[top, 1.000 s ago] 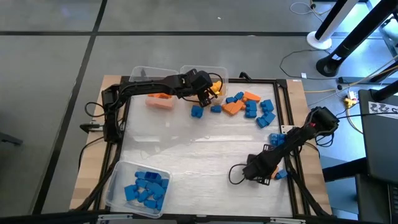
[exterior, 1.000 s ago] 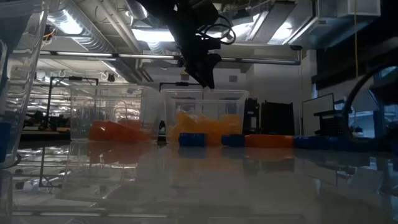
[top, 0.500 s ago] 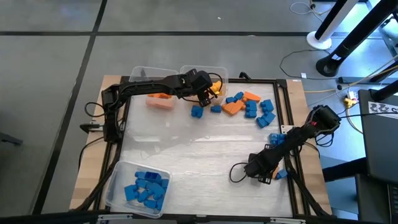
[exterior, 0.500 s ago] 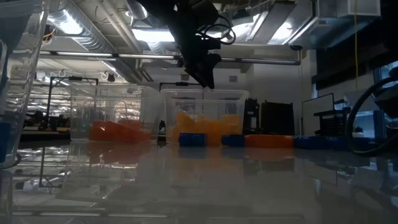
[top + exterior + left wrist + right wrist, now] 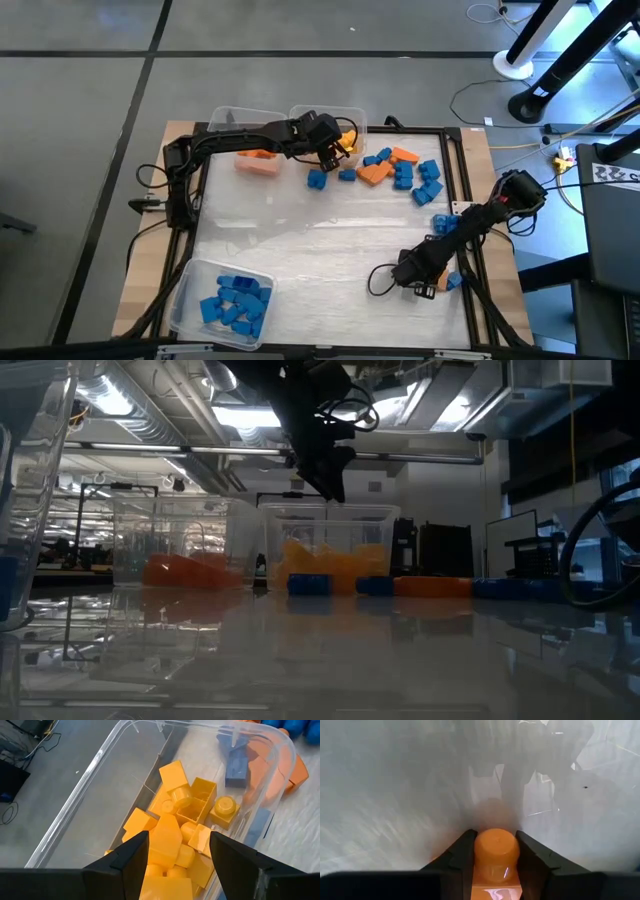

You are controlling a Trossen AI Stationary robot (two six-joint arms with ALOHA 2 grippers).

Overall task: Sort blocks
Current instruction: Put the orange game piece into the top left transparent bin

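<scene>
Starting at the near left corner of the table (image 5: 330,250), a clear bin (image 5: 188,300) holds the sorted blue blocks (image 5: 234,303). At the far left, the bin with orange blocks (image 5: 256,162) stands beside the bin of yellow blocks (image 5: 180,835). The left arm reaches from the left edge across the far side, bent at the elbow, and the left gripper (image 5: 333,150) hangs above the yellow bin with its fingers (image 5: 131,857) spread and nothing between them. Just beside this bin, near the far middle, a loose pile of blue and orange blocks (image 5: 402,172) lies on the table, with two single blue blocks (image 5: 317,180) a little apart from it. On the right side, the right arm stretches from the right edge down toward the near side, lying low over the surface. The right gripper (image 5: 496,851) is close to the table, and its fingers pinch a small orange block (image 5: 496,852) from both sides.
</scene>
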